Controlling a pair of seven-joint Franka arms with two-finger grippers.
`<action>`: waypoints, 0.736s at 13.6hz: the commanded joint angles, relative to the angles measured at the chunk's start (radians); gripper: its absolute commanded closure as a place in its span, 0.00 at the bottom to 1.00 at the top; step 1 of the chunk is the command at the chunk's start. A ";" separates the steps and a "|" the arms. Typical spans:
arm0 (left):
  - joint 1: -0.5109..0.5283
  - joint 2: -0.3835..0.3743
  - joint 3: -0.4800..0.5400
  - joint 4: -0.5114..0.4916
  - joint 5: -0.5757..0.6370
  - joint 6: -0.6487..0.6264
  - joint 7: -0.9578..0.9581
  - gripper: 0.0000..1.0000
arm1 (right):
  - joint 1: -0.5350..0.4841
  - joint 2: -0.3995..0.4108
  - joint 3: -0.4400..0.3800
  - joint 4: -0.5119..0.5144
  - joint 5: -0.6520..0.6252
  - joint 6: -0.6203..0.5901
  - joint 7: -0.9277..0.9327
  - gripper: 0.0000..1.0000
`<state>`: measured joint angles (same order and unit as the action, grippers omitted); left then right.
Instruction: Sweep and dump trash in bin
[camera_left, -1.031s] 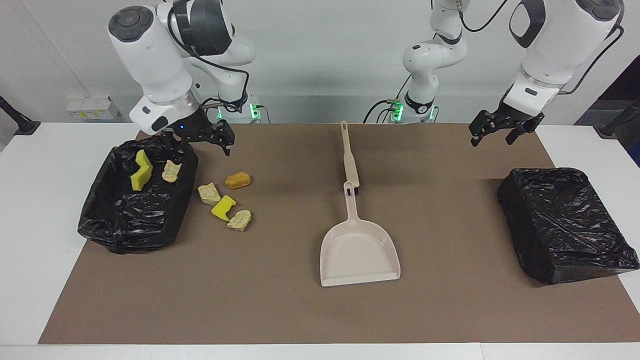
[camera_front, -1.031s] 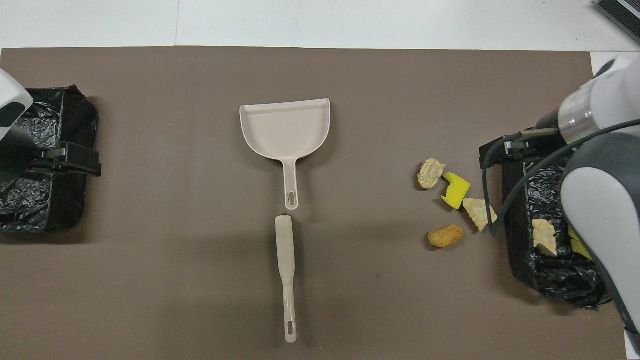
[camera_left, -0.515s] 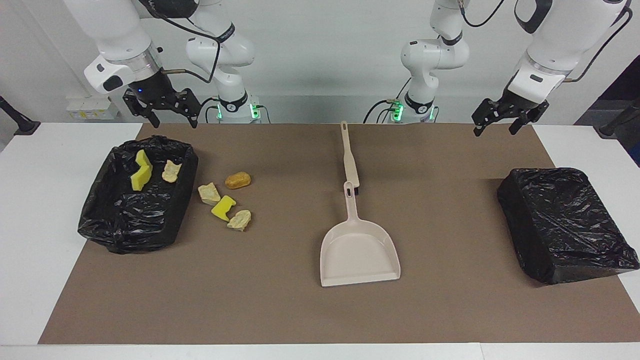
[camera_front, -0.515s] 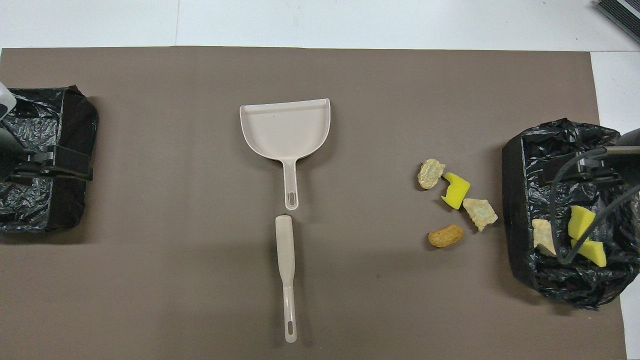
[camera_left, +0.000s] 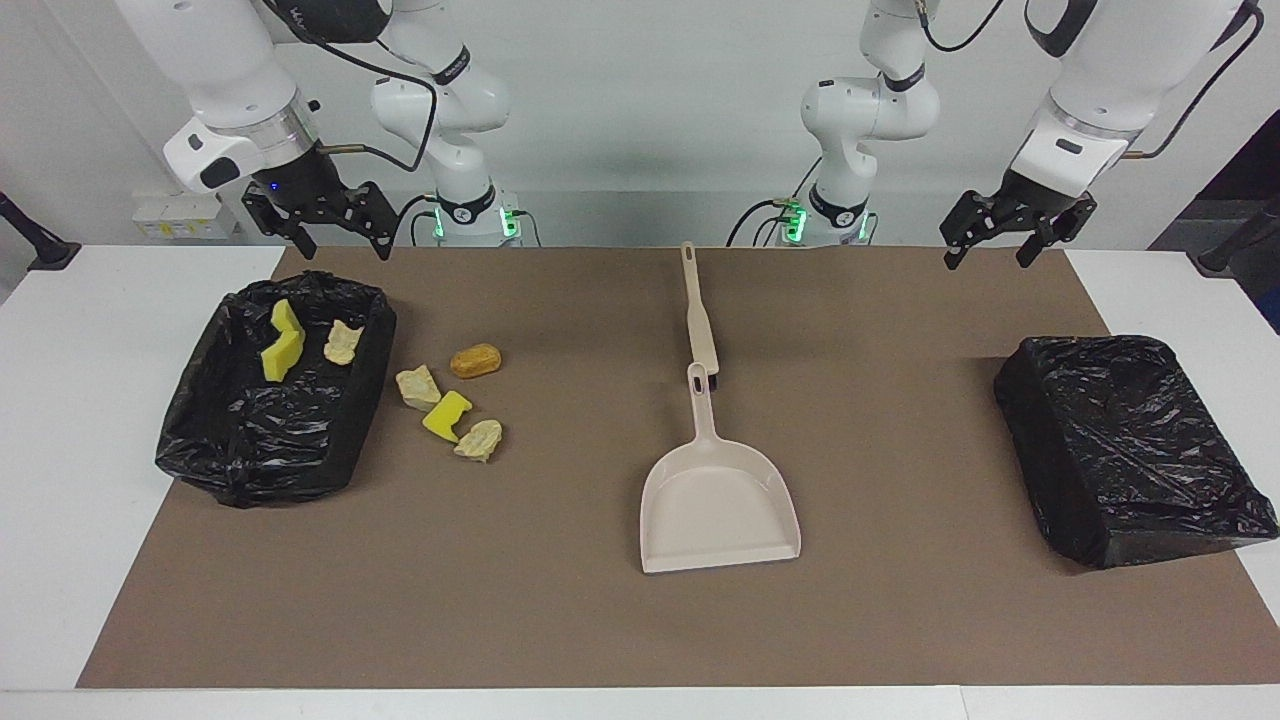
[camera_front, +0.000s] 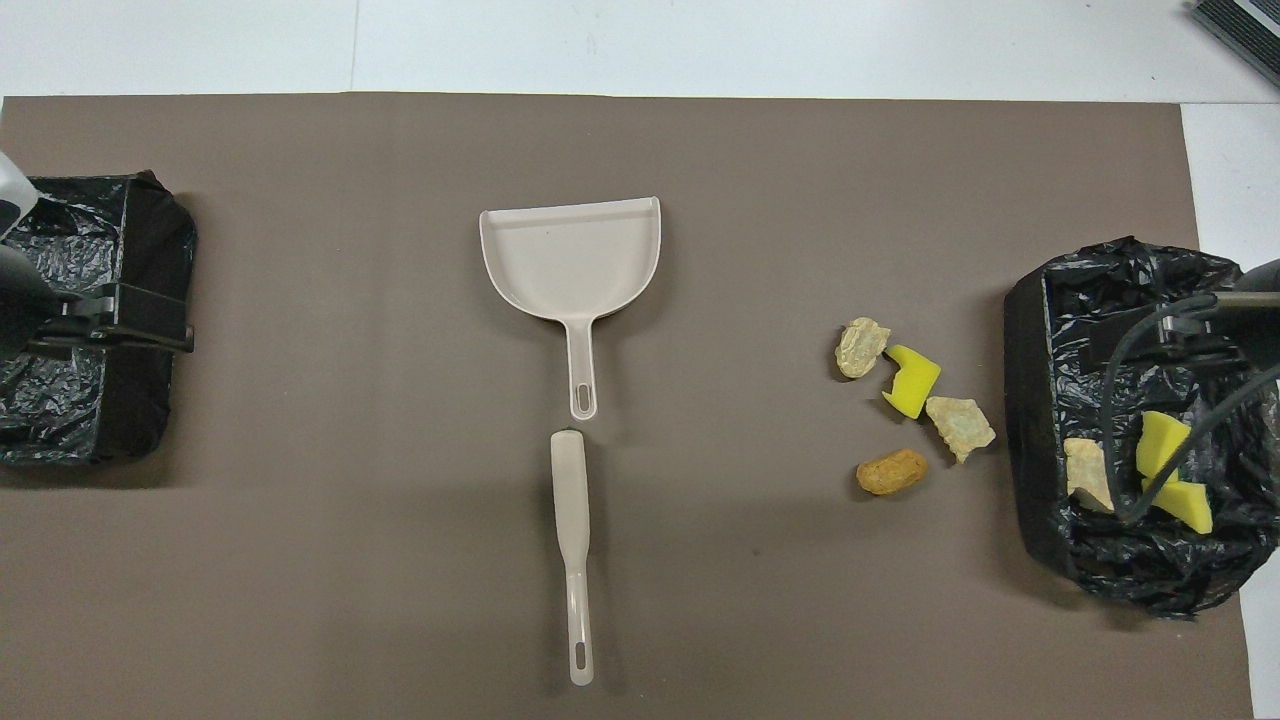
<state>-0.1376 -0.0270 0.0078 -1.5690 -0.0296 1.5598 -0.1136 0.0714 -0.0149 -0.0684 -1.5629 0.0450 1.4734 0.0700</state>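
- We see the right gripper (camera_left: 337, 232) raised over the surface (camera_left: 560, 620) edge nearest the robots, by the bin (camera_left: 200, 440); fingers apart, holding nothing.
- Left gripper (camera_left: 1003, 240) likewise, fingers apart, holding nothing.
- Trash (camera_left: 447, 415): four scraps beside the bin, three inside.
- Dustpan (camera_left: 718, 510) mid-surface, open room around.

a white surface (camera_left: 60, 420) carries a brown mat (camera_left: 560, 620) that covers most of it. on the mat lie a beige dustpan (camera_left: 720, 510) at the middle, a beige brush (camera_left: 700, 320) end to end with its handle and nearer to the robots, a black-lined bin (camera_left: 270, 440) at the right arm's end, another black-lined bin (camera_left: 1130, 450) at the left arm's end, and four scraps of trash (camera_left: 447, 415) beside the first bin.
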 joint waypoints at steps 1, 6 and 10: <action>-0.062 0.013 0.001 -0.061 -0.013 0.110 -0.011 0.00 | 0.018 -0.039 -0.004 -0.055 0.012 0.018 -0.010 0.00; -0.213 0.123 0.003 -0.107 -0.021 0.281 -0.130 0.00 | 0.034 -0.066 -0.004 -0.100 0.012 0.022 -0.016 0.00; -0.330 0.250 0.003 -0.129 -0.007 0.446 -0.243 0.00 | 0.034 -0.073 -0.004 -0.101 0.012 0.015 -0.016 0.00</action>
<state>-0.4054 0.1655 -0.0068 -1.6915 -0.0411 1.9300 -0.2995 0.1071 -0.0570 -0.0679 -1.6296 0.0452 1.4734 0.0700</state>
